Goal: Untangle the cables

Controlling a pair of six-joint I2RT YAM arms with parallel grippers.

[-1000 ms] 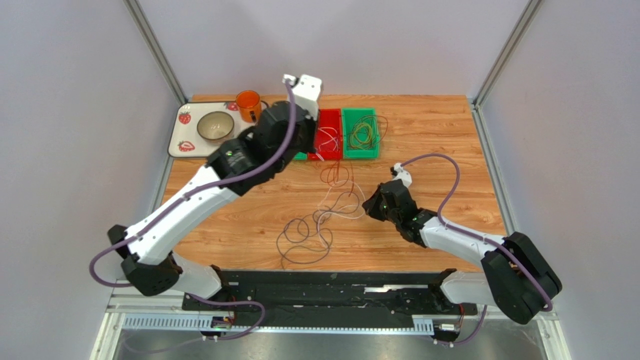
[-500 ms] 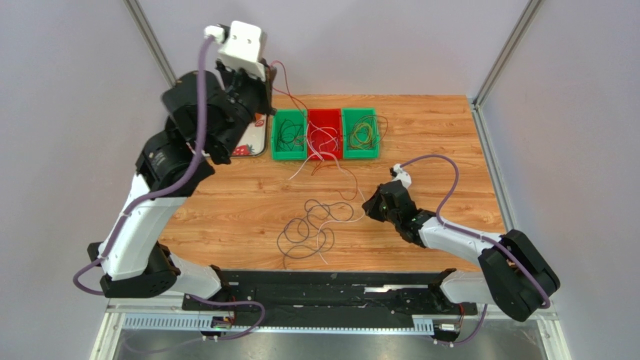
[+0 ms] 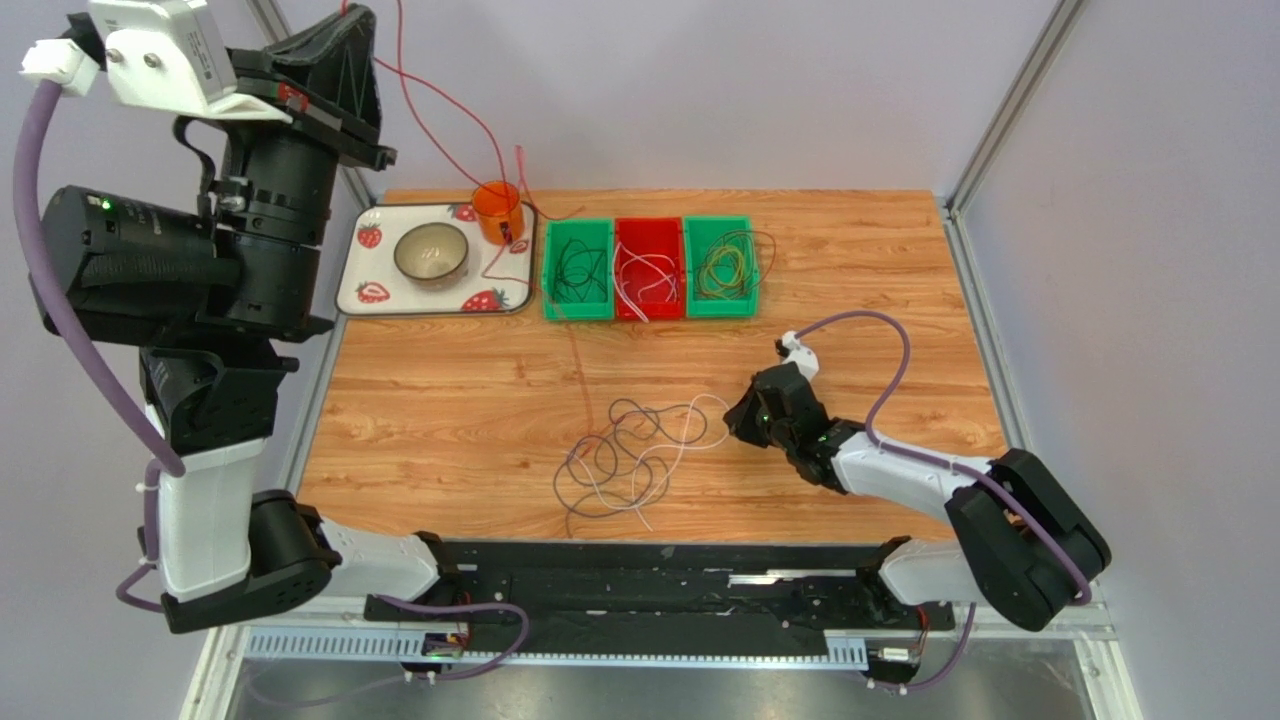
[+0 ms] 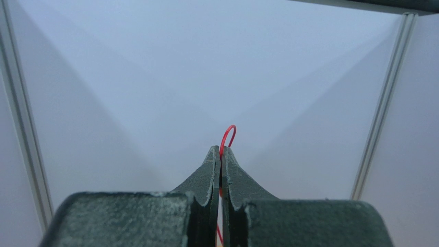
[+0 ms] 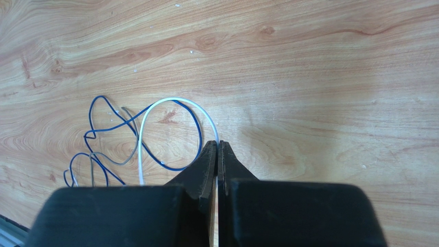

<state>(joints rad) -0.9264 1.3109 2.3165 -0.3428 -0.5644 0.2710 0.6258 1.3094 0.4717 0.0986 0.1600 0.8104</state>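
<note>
Wooden table (image 3: 451, 405) holds cable tangle (image 3: 613, 458); left gripper (image 4: 220, 154), raised high, clamps red cable (image 4: 230, 134); right gripper (image 5: 217, 149) pinches white cable (image 5: 154, 109).

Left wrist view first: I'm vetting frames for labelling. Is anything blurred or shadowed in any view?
Left wrist: thin red wire loop crisp, soft shadow wedges on the pale wall. Right wrist: wooden tabletop grain sharp, no glare. Top external: evenly lit, no blur.
</note>
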